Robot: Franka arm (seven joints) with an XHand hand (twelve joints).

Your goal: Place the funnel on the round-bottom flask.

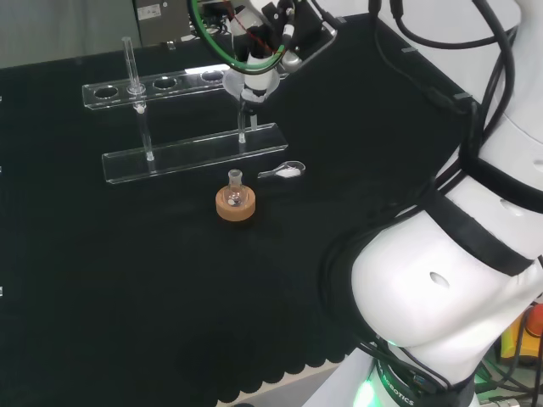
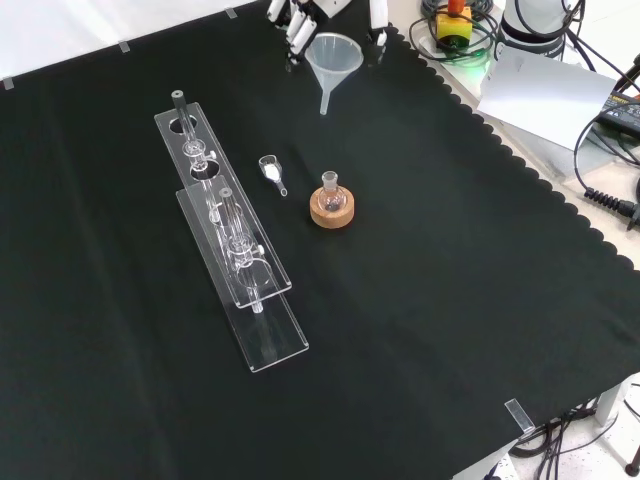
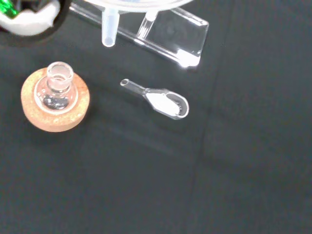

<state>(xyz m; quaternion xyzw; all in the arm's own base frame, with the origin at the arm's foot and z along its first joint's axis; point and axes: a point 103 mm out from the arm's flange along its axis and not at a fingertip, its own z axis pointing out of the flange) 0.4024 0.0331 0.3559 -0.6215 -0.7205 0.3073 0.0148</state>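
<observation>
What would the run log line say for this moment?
hand: holding funnel in the air | flask: on cork ring, neck open | funnel: not yet on flask

Front view: flask (image 2: pixel 331 196) on cork ring (image 2: pixel 331 210), scoop (image 2: pixel 271 172) just left (apart), rack (image 2: pixel 228 240) farther left

Clear funnel (image 2: pixel 331 60) aloft, round-bottom flask (image 2: pixel 331 197) upright on cork
</observation>
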